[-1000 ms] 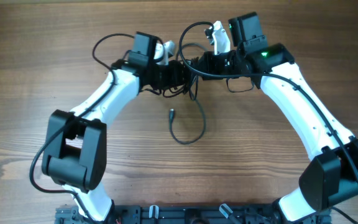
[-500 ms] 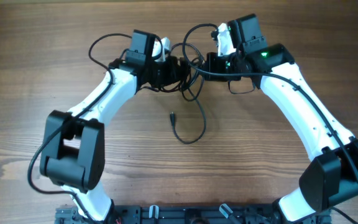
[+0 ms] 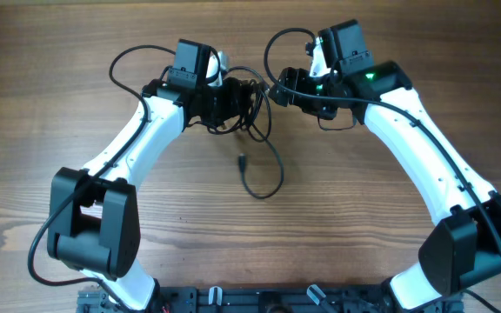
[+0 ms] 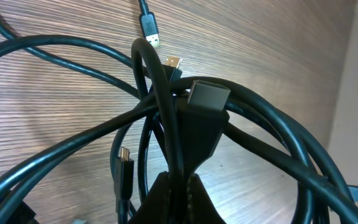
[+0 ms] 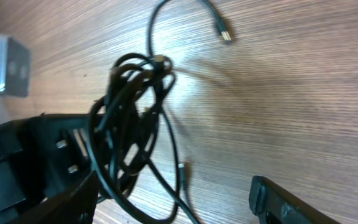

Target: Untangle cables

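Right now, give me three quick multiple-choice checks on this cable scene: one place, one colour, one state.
1. Where does the loose plug end lie?
A) on the table, nearer the robot's base than the cable bundle
B) on top of the left arm
C) hanging off the table edge

2. The light on the right arm is:
A) red
B) green
C) blue

3. The right fingers are:
A) shut on a plug
B) open
C) out of view

Answers:
1 A: the overhead view shows it on bare wood below the bundle.
2 B: it glows green in the overhead view.
3 B: the right wrist view shows a wide gap between them.
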`<action>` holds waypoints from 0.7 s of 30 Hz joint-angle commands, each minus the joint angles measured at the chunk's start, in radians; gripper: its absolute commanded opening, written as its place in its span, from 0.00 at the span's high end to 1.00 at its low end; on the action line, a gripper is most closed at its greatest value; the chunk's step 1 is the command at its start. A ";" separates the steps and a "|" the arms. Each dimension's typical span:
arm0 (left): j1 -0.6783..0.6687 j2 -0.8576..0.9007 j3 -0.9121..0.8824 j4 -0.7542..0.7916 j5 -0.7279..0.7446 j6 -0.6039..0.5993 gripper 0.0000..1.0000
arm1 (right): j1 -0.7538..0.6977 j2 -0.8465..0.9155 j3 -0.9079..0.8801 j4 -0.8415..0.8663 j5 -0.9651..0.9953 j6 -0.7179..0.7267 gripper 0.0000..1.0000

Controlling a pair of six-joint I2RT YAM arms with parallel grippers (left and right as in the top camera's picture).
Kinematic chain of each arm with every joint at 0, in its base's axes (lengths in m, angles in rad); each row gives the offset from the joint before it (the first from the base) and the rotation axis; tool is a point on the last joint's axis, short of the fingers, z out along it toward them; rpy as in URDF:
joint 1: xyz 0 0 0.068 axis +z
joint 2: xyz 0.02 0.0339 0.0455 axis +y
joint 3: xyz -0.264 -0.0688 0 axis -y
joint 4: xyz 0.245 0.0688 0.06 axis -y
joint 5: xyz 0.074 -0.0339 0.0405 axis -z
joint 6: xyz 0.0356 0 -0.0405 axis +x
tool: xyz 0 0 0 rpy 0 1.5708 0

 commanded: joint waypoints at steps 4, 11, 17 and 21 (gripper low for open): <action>-0.020 -0.026 0.023 0.003 0.039 -0.006 0.96 | 0.042 -0.021 0.000 0.052 0.045 -0.034 0.17; -0.022 -0.026 0.023 0.041 0.155 -0.042 0.96 | 0.049 0.064 0.000 0.072 -0.020 -0.027 0.31; -0.022 -0.026 0.023 0.086 0.170 -0.062 0.96 | 0.056 0.139 0.000 0.097 -0.026 -0.027 0.60; 0.005 -0.044 0.023 0.154 0.299 -0.061 0.96 | 0.056 0.166 0.000 0.092 0.027 -0.026 0.80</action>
